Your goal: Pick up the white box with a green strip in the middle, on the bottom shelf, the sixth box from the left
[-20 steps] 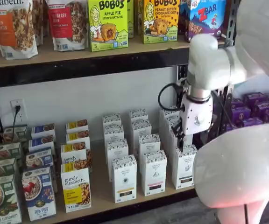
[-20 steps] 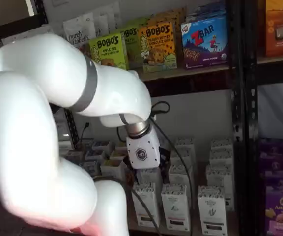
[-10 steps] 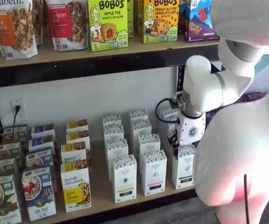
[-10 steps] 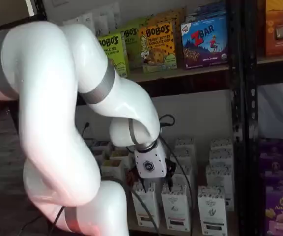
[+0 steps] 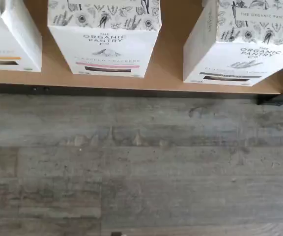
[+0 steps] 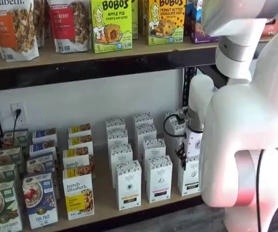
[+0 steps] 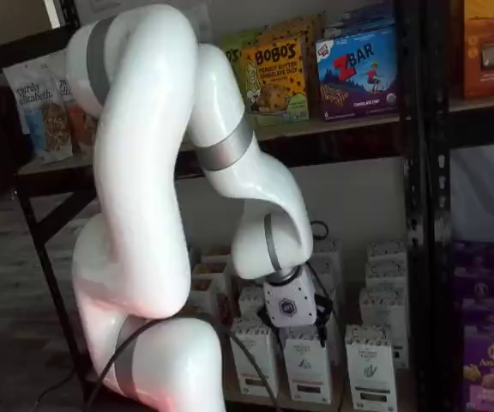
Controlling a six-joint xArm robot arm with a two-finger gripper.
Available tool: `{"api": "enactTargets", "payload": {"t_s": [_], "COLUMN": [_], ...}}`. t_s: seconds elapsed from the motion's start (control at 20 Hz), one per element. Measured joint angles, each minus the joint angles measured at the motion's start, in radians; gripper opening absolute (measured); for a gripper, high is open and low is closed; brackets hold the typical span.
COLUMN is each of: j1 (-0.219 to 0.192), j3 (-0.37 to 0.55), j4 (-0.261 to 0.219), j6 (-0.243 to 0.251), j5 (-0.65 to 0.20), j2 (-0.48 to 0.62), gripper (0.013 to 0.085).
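The white box (image 6: 191, 175), speckled top, dark band low down; end effector (image 7: 292, 302) grip unclear.

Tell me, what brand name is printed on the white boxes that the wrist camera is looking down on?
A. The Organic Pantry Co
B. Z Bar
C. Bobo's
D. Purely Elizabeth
A: in the wrist view the white box with the pink strip and the white box with the dark strip beside it both read "The Organic Pantry Co" on the front, under flower-patterned tops, at the front edge of the bottom shelf.
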Motion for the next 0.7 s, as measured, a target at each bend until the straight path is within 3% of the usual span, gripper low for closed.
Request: {"api": "enactTargets", "payload": {"t_s": [0.1,0.25,0.5,0.55,0.7], "j1": [-0.015,-0.037,-0.041,-0.044,-0.059], "j3": [-0.031,-0.081,-0.146,-0.163,-0.217], "j4": [0.019,-0.017,0.170,0.184,0.142], "j6": [-0.033,-0.021,-0.208,-0.224,-0.198], "j5": [-0.017,-0.028,-0.080,-0.084,-0.074], "j2": [0.053,0.124,0.232,0.251,0.301], "gripper": [0.0850,0.0850,0.0850,0.0850,0.0850]}}
